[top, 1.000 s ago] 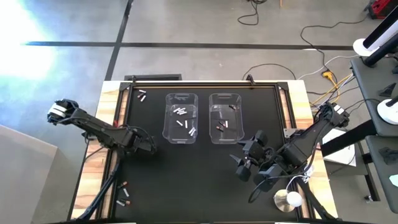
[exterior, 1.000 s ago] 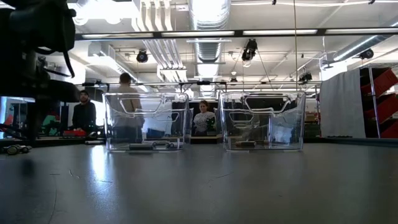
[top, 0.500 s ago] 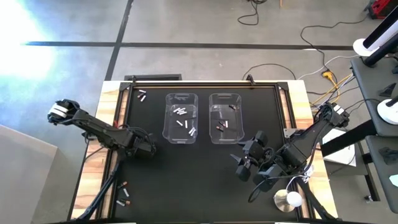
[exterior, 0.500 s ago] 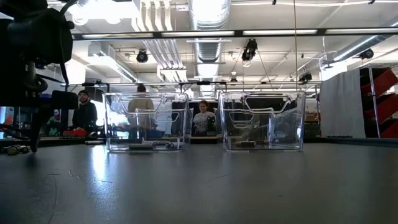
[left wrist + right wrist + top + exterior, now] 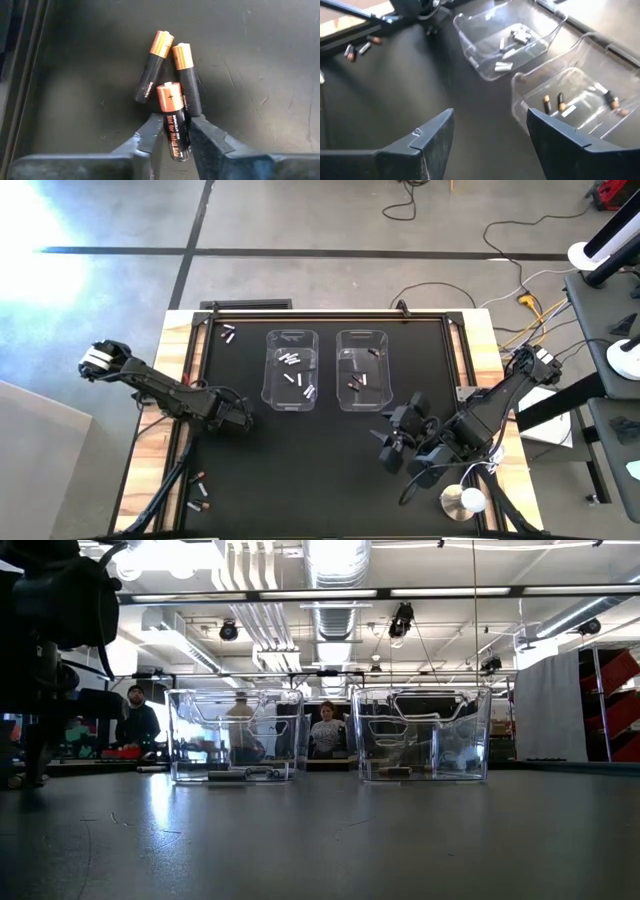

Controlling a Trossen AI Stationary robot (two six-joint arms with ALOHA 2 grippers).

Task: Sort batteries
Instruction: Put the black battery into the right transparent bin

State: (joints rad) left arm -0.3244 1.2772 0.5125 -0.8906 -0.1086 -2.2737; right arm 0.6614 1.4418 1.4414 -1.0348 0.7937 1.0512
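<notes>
The left gripper [image 5: 172,135], low over the black mat [image 5: 300,470] near the table's left edge, pinches 1 dark copper-capped battery [image 5: 173,120] between its fingers, with 2 more batteries [image 5: 170,72] lying touching it just beyond. The right gripper [image 5: 490,132] waits with jaws wide near the 2 clear bins [image 5: 325,370]. The hold looks tilted, so a lift could let the battery slip or drag its neighbours along.

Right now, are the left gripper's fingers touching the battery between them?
Touching. The left wrist view shows the left gripper with both fingers pressed against the dark battery, no gap either side.
</notes>
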